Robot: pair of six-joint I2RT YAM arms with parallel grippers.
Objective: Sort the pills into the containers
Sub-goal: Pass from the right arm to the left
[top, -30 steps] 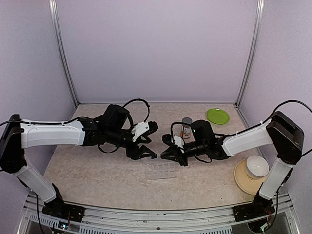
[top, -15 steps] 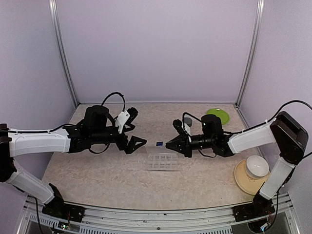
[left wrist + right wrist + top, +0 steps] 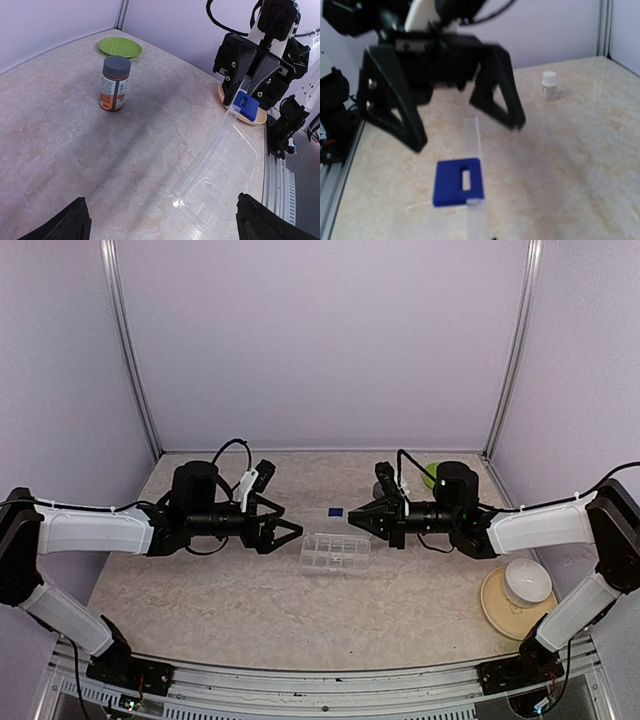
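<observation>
The pale marbled desk (image 3: 200, 590) carries everything but the pill box, and the two arms reach in from either side to meet over its middle. Between them hangs the clear pill box (image 3: 335, 558), its row of compartments facing up and its lid (image 3: 210, 150) tilted open. The left claw (image 3: 167, 220) hangs wide apart just beside the box, holding nothing. The right claw (image 3: 357, 520) is closed, and it looks pinched on the raised edge of the lid next to the blue latch (image 3: 458, 182). A green plate (image 3: 120, 47), a white bowl (image 3: 527, 582) on a tan plate (image 3: 495, 605), a grey-capped bottle (image 3: 114, 83) and a small white bottle (image 3: 549, 85) stand well apart from the box. No pills can be made out anywhere, and the compartments seem empty. By my reading only the opening of the box is done, and all the sorting is left.
</observation>
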